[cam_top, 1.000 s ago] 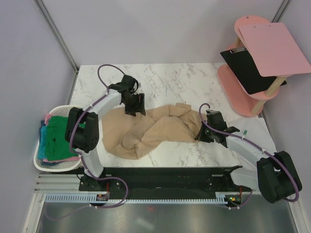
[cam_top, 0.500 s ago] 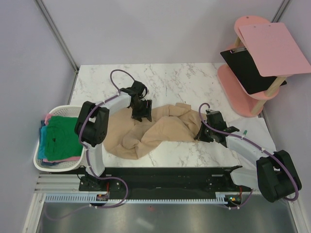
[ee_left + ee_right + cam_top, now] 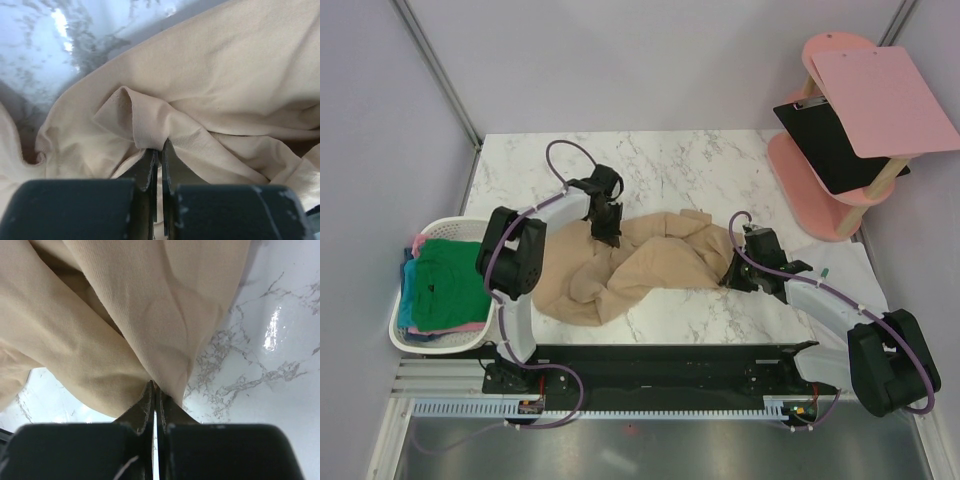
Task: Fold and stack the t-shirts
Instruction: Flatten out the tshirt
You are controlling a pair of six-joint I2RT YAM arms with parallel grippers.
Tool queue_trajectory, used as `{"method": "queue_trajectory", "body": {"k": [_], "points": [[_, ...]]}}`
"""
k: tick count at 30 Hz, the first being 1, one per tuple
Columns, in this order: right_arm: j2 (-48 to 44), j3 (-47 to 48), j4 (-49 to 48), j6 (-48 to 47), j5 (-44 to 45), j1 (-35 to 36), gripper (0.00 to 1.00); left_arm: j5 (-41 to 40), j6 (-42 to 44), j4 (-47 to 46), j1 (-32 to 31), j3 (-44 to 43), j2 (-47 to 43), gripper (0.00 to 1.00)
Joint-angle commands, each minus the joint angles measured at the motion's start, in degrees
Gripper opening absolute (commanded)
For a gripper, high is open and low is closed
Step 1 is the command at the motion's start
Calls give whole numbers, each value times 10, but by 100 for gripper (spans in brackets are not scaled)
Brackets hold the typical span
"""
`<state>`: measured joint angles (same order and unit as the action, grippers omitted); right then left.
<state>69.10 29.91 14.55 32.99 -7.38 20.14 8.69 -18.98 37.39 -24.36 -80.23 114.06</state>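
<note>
A large tan t-shirt (image 3: 650, 262) lies crumpled across the middle of the marble table (image 3: 700, 170). My left gripper (image 3: 612, 234) is at the shirt's back part, left of its middle, shut on a raised fold of the tan t-shirt (image 3: 150, 125). At the shirt's right end my right gripper (image 3: 732, 274) is shut on the tan t-shirt (image 3: 165, 325), which drapes away from the jaws. Green, teal and pink t-shirts (image 3: 445, 285) sit piled in the white basket.
The white slatted basket (image 3: 402, 335) stands off the table's left edge. A pink stand (image 3: 820, 195) with a black clipboard (image 3: 830, 145) and a pink board (image 3: 885, 100) is at the back right. White paper (image 3: 845, 270) lies near the right arm.
My left gripper moved slightly right above the shirt's back part, came down onto the cloth and closed on a fold. The right gripper has kept its hold and place.
</note>
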Motion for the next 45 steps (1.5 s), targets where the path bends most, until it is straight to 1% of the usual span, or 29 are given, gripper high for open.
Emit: {"method": "queue_trajectory", "body": {"k": [1, 5, 6, 13, 16, 19, 20, 21, 22, 23, 25, 26, 27, 28, 29, 31, 32, 34, 35, 37, 38, 40, 43, 44, 45], "points": [[-12, -3, -31, -3, -12, 0, 0, -61, 10, 11, 34, -41, -45, 2], [-18, -5, -54, -6, -14, 1, 0, -76, 25, 35, 59, -83, -60, 2], [-15, -5, -59, -5, -14, 0, 0, -81, 27, 43, 66, -105, -62, 2], [24, 5, -124, 3, -24, 0, 0, -82, 48, 95, 74, -213, -65, 2], [31, 4, -126, 3, -24, 1, 0, -67, 46, 106, 72, -212, -88, 2], [27, -2, -121, 0, -24, 0, 3, -65, 36, 106, 72, -171, -140, 2], [25, -4, -120, -3, -25, 1, 6, -71, 31, 108, 72, -158, -174, 2], [21, -8, -118, -7, -31, 1, 14, -73, 26, 110, 72, -126, -190, 2], [17, -10, -116, -13, -35, 1, 18, -73, 19, 110, 71, -107, -210, 2], [15, -11, -113, -16, -36, 1, 35, -61, 6, 110, 70, -61, -247, 2], [-5, -16, -109, -24, -40, 1, 50, -47, -20, 108, 66, -10, -288, 2], [-23, -17, -109, -24, -40, 0, 69, -35, -28, 106, 58, 42, -306, 2], [-33, -18, -109, -27, -42, 1, 80, -32, -37, 104, 51, 67, -343, 2], [-45, -18, -106, -28, -42, 1, 90, -29, -56, 103, 43, 92, -359, 2], [-67, -18, -107, -28, -44, 1, 98, -26, -65, 103, 28, 137, -377, 2], [-89, -13, -114, -30, -50, 1, 98, -13, -99, 102, 10, 179, -414, 2], [-105, -13, -120, -30, -53, 1, 98, -9, -110, 99, -11, 215, -423, 2], [-114, -7, -141, -31, -67, 1, 98, -10, -147, 92, -38, 247, -446, 2], [-107, -5, -160, -32, -73, 1, 98, -12, -160, 91, -65, 273, -449, 2], [-87, 11, -178, -35, -87, 2, 98, -11, -196, 82, -88, 298, -454, 2], [-58, 20, -178, -36, -96, 5, 98, -10, -204, 83, -106, 320, -452, 2], [-30, 44, -174, -39, -102, 8, 98, -7, -226, 81, -123, 341, -454, 2], [1, 51, -188, -32, -106, 15, 98, -6, -245, 82, -151, 367, -468, 2], [9, 51, -190, -31, -107, 18, 98, -4, -247, 84, -160, 373, -483, 11], [12, 49, -192, -28, -106, 19, 98, -3, -248, 85, -163, 373, -495, 27]]}}
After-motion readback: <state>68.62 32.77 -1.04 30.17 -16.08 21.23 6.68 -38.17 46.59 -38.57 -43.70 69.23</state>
